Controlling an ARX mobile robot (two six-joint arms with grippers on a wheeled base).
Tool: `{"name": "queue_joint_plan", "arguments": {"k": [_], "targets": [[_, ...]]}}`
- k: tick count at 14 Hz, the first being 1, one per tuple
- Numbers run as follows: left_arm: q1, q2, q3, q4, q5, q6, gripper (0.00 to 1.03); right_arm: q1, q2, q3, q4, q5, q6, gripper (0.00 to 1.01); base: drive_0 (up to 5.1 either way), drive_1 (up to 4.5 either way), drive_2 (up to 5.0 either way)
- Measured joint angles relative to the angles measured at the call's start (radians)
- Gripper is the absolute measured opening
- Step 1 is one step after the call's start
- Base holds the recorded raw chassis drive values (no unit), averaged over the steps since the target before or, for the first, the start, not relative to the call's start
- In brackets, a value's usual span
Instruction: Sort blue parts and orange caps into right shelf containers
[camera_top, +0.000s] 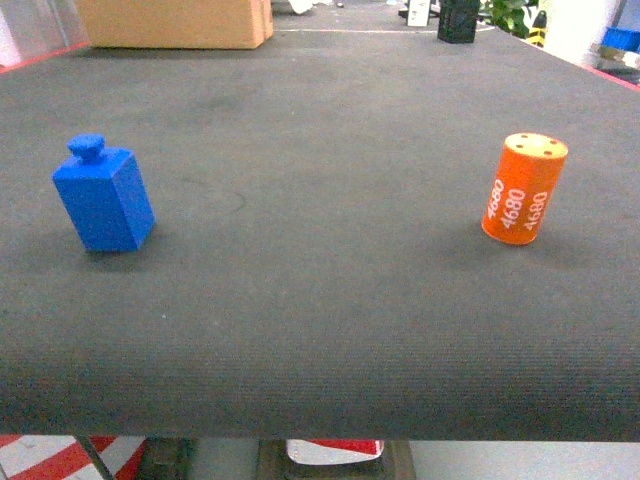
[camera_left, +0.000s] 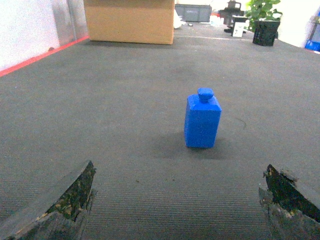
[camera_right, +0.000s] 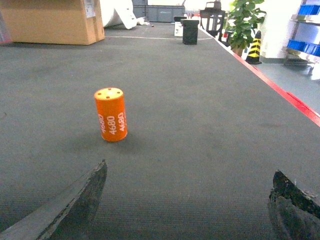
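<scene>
Ahead of each wide-open pair of jaws stands a target on the bench: blue part before the left, orange cap before the right. Nothing gripped; next comes the approach.

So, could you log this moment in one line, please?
left gripper open | right gripper open | blue part, orange cap upright, untouched

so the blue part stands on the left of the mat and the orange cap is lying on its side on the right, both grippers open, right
Not quite. The orange cap is not lying on its side: it stands upright on its end, holed top up, as the head view and the right wrist view show. The rest holds: the blue part stands on the left of the mat, and the left gripper and right gripper are both open.
</scene>
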Motion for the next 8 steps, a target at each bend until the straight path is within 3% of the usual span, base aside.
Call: {"name": "queue_joint_plan", "arguments": {"k": [8], "targets": [[0.0,0.0,0.0,0.003,-0.001,0.0,0.98,0.0,0.0,0.0,0.001,0.0,0.0,0.98,0.0,0.0,0.0]]}}
